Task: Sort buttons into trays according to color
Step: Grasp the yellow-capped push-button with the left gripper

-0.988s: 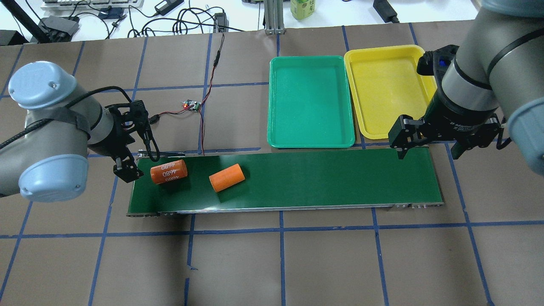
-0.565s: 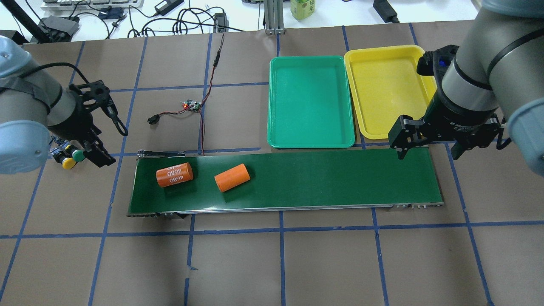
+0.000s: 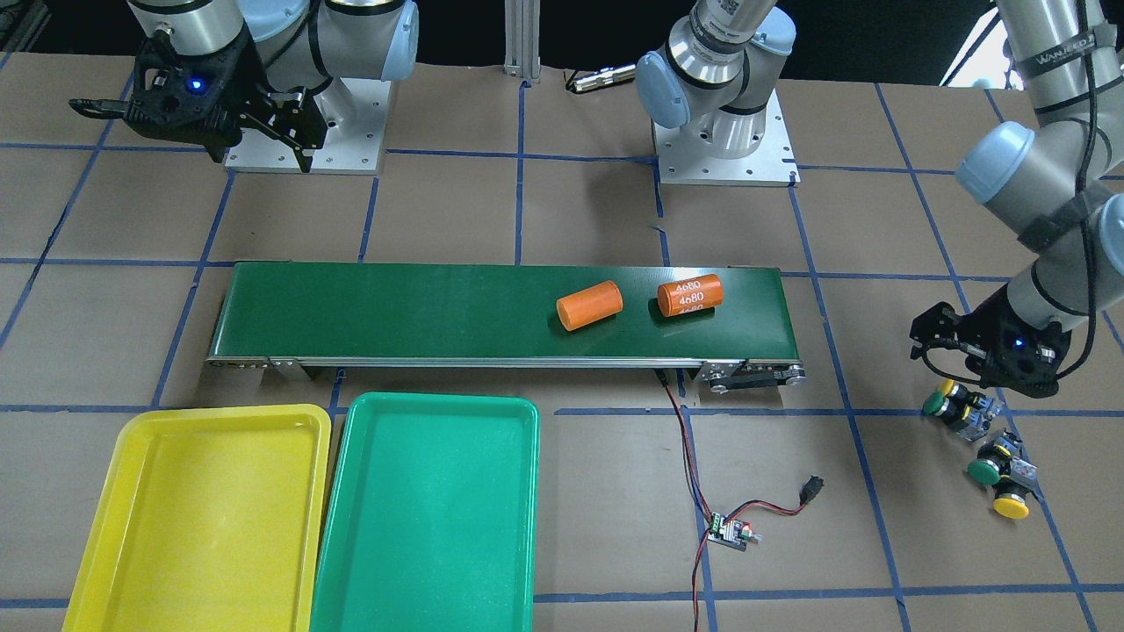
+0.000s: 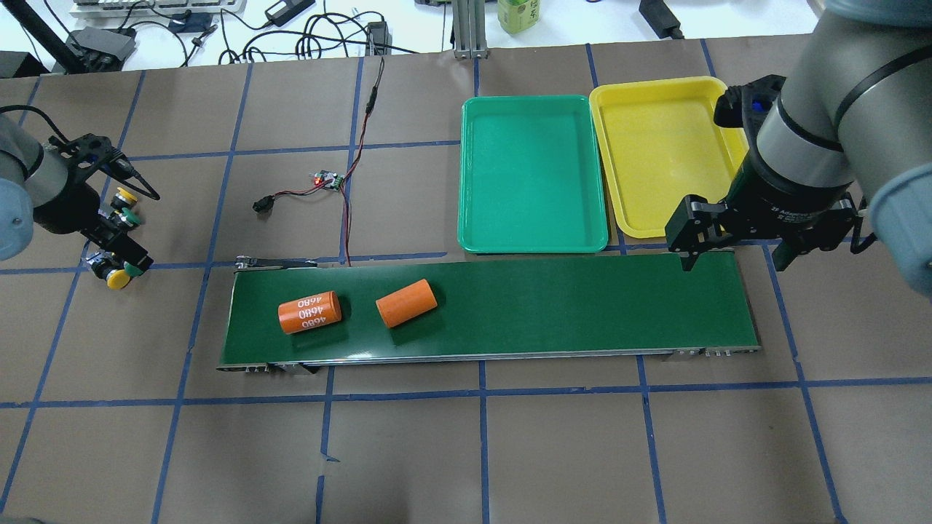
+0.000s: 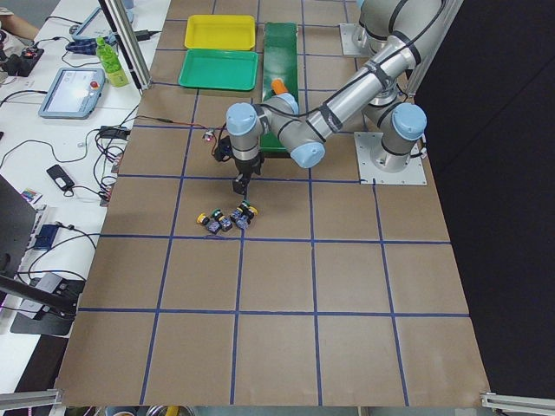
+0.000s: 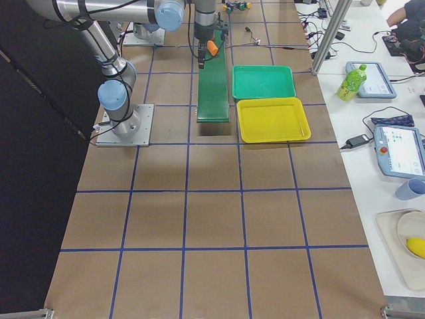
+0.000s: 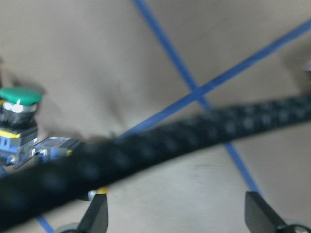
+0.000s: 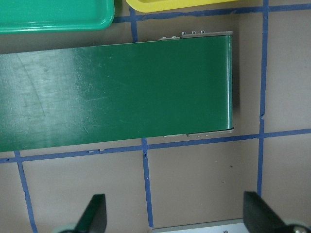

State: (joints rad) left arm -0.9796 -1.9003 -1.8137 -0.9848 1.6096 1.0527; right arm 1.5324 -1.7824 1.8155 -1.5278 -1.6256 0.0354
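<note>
Several buttons lie on the brown table beyond the belt's left end: a yellow button (image 4: 125,195) and a green button (image 4: 130,214) together, and another yellow button (image 4: 115,279) with a green button (image 4: 132,269). My left gripper (image 4: 116,236) hovers right over them, open, nothing between its fingers; the left wrist view shows one green button (image 7: 19,96) at its left edge. The yellow tray (image 4: 659,153) and green tray (image 4: 531,175) sit side by side, holding nothing. Open as well, my right gripper (image 4: 737,251) hangs above the belt's right end.
A dark-green conveyor belt (image 4: 546,306) crosses the middle, carrying two orange cylinders (image 4: 309,312) (image 4: 406,303) near its left end. A small circuit board (image 4: 328,180) with red and black wires lies behind the belt.
My left arm has swung left, away from the belt's left end, to a spot over the buttons. Both orange cylinders have drifted slightly right on the belt. The right arm has not moved.
</note>
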